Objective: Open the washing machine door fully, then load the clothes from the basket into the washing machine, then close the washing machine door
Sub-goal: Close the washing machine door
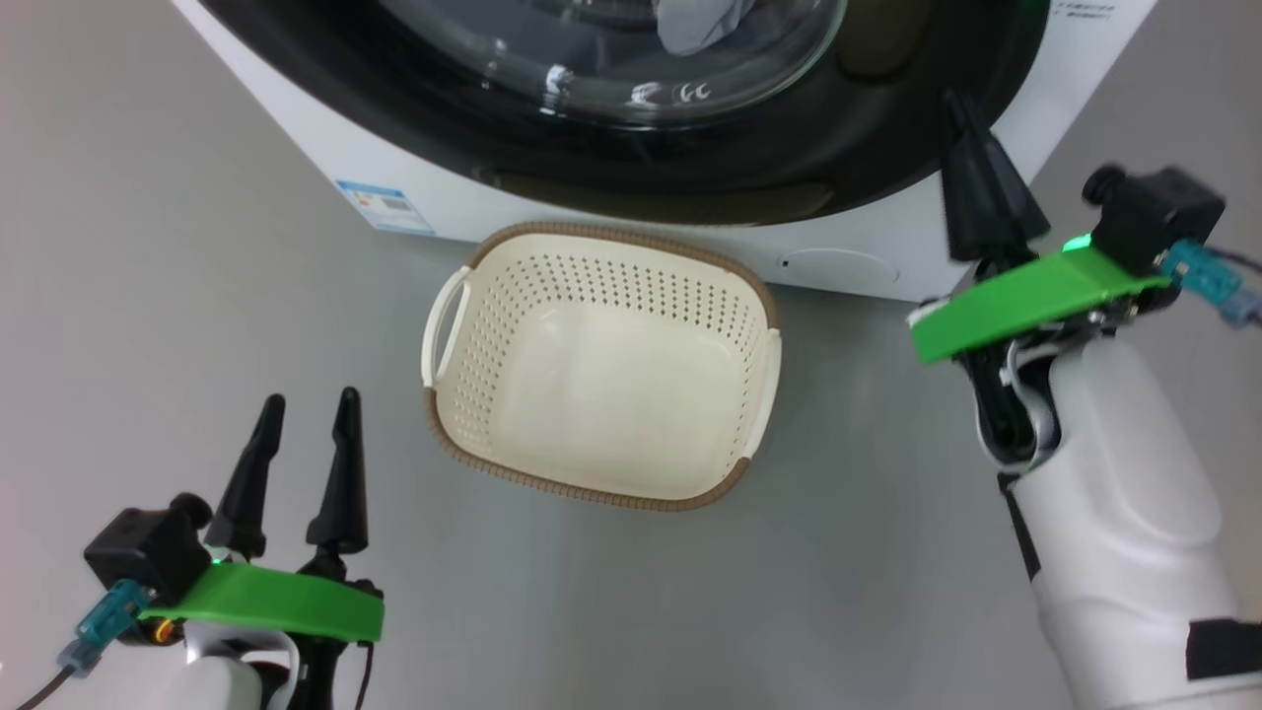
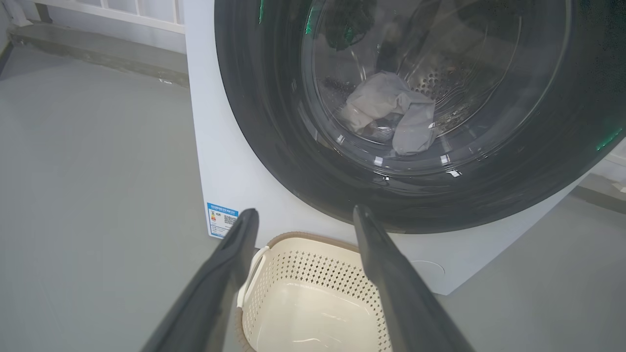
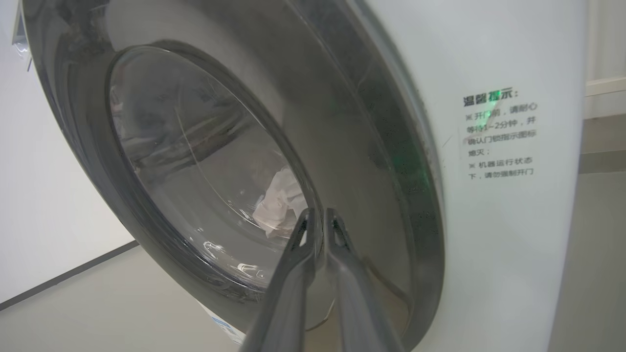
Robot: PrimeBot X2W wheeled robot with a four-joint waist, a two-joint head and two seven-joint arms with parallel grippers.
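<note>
Washing machine door [image 1: 749, 168] shut on the washing machine [image 1: 325, 128], clothes [image 2: 391, 112] inside it. The basket [image 1: 611, 286] sits just before the machine. Farther out, the left gripper [image 1: 309, 399] hovers spread. The right gripper [image 3: 318, 215], pressed close together and holding nothing, points at the machine's front.

Basket [image 1: 592, 286] before the washing machine [image 1: 887, 261]; clothes [image 2: 391, 112] inside the machine.

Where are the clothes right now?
In the left wrist view, the clothes lie inside the washing machine, behind the glass of the door, above the empty basket standing before it.
</note>
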